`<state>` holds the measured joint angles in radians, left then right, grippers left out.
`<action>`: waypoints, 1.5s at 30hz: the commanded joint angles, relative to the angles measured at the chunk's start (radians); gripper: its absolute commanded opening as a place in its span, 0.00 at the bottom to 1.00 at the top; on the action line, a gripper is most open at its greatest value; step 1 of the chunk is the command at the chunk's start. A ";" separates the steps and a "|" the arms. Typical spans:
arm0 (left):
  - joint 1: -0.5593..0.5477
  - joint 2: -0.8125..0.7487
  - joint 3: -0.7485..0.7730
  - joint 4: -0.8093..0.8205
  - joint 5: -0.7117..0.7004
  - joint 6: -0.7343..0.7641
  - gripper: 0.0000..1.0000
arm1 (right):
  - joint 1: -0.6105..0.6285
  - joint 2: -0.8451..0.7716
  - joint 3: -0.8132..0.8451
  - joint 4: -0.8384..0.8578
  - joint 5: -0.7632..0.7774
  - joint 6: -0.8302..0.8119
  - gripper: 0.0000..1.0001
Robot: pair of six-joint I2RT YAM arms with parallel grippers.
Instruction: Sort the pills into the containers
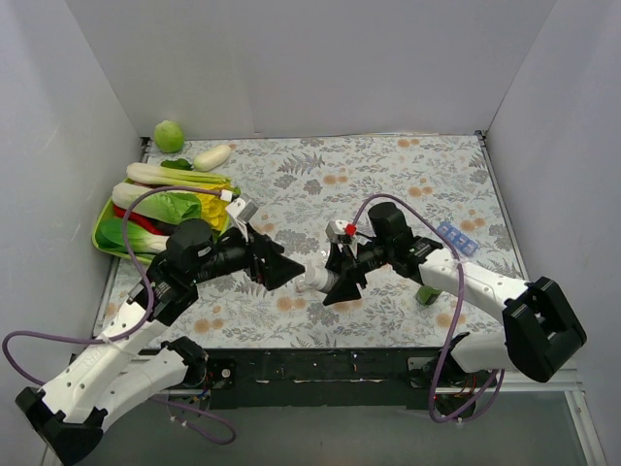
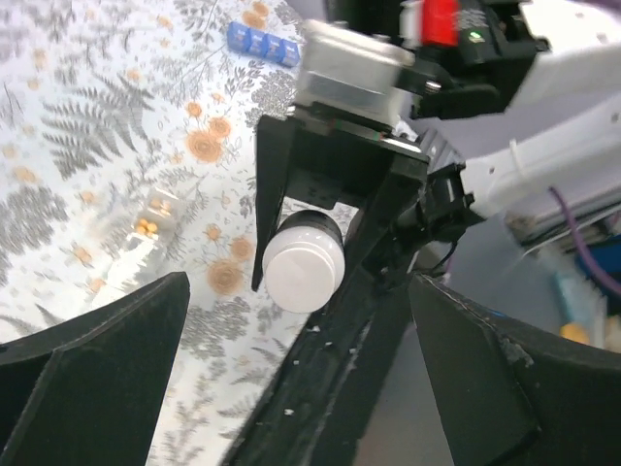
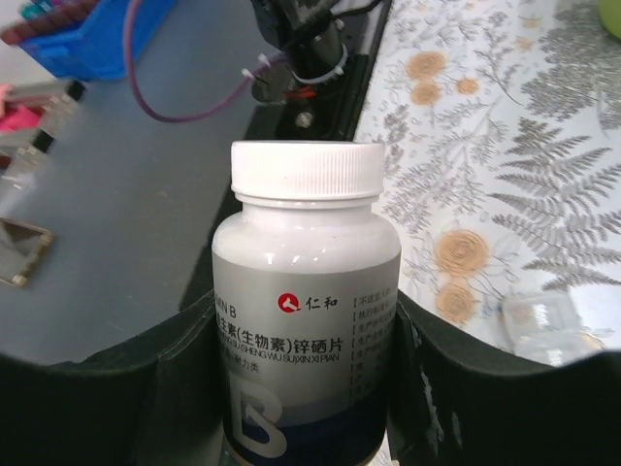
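Note:
My right gripper (image 1: 337,282) is shut on a white pill bottle (image 3: 306,320) with a white cap on and a grey and blue label, held on its side above the table's near middle. It also shows in the top view (image 1: 315,280). My left gripper (image 1: 289,272) is open and empty, facing the bottle's cap (image 2: 304,272) with its jaws wide and short of it. The clear pill-box strip (image 2: 150,218) lies on the cloth with small orange pills in it. It also shows in the right wrist view (image 3: 548,328). In the top view the arms hide it.
A blue pill-box strip (image 1: 456,239) lies at the right, and shows in the left wrist view (image 2: 262,44). A small green bottle (image 1: 427,294) stands by the right arm. A green tray (image 1: 107,243) of vegetables is at the far left. White walls enclose the table.

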<state>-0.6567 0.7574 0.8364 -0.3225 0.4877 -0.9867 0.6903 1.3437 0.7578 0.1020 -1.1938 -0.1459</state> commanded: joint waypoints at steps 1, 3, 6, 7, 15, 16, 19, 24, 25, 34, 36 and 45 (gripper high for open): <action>0.006 0.043 0.021 -0.078 -0.113 -0.369 0.98 | 0.002 -0.074 0.060 -0.185 0.126 -0.250 0.01; 0.006 0.057 0.009 -0.066 -0.107 -0.466 0.98 | 0.002 -0.084 0.066 -0.226 0.174 -0.300 0.01; 0.008 0.037 -0.049 0.026 -0.090 -0.633 0.98 | 0.002 -0.094 0.086 -0.266 0.247 -0.363 0.01; 0.008 0.030 -0.065 0.074 -0.090 -0.717 0.98 | 0.002 -0.098 0.092 -0.281 0.291 -0.380 0.01; 0.008 0.069 -0.091 0.079 -0.127 -0.955 0.98 | 0.000 -0.113 0.110 -0.309 0.434 -0.445 0.01; 0.008 0.082 -0.083 0.063 -0.124 -0.963 0.98 | 0.002 -0.115 0.110 -0.312 0.447 -0.448 0.01; 0.008 0.131 -0.050 0.048 -0.121 -0.978 0.98 | 0.000 -0.117 0.113 -0.317 0.462 -0.458 0.01; 0.006 0.187 -0.022 0.051 -0.103 -0.991 0.98 | 0.002 -0.112 0.121 -0.321 0.474 -0.465 0.01; 0.006 0.206 -0.016 0.057 -0.089 -0.989 0.98 | 0.002 -0.113 0.123 -0.321 0.474 -0.465 0.01; -0.011 0.286 -0.003 0.086 -0.061 -0.972 0.93 | 0.002 -0.115 0.129 -0.323 0.471 -0.460 0.01; -0.015 0.298 -0.008 0.086 -0.057 -0.969 0.90 | 0.002 -0.117 0.130 -0.323 0.471 -0.458 0.01; -0.021 0.345 -0.020 0.083 -0.037 -0.935 0.72 | -0.002 -0.115 0.135 -0.320 0.451 -0.451 0.01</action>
<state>-0.6716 1.0924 0.7963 -0.2481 0.4282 -1.9469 0.6903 1.2552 0.8421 -0.2359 -0.7166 -0.5980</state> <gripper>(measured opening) 0.745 0.599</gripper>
